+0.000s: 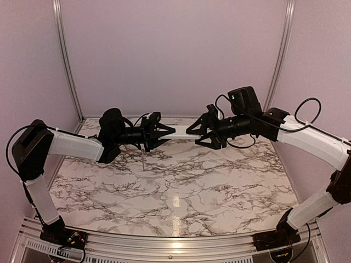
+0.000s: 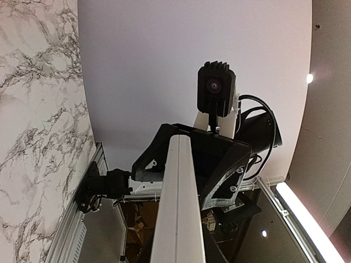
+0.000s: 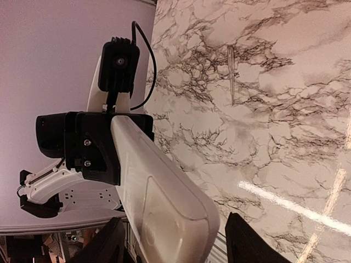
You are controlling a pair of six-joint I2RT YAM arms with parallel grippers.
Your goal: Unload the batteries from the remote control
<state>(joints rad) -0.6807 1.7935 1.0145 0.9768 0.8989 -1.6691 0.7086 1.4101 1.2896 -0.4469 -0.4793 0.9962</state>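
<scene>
1. Left gripper (image 1: 166, 133) is clenched on one end of the remote control (image 1: 180, 131), holding it level above the tabletop (image 1: 192, 186).
2. Right gripper (image 1: 193, 135) is released, jaws straddling the free end.
3. Batteries not visible, likely inside.
4. Step: securing a two-arm hold. Next: clamp right squarely, then open the battery side.

The remote (image 3: 159, 192) is smooth white plastic with a soft satin sheen. The table (image 1: 219, 186) has a glossy, marble-patterned top, with lamp glare streaking it toward 6 o'clock. The left gripper (image 1: 164, 133) and right gripper (image 1: 193, 134) are matt black plastic with small metal screws. The arm shells (image 1: 74, 145) are smooth white plastic. The tool (image 1: 143, 160), at 9 o'clock from the table's middle, is dull grey; its material is unclear. The rail (image 1: 164, 244) at 6 o'clock is brushed metal. The walls (image 1: 175, 49) are matt lilac.
</scene>
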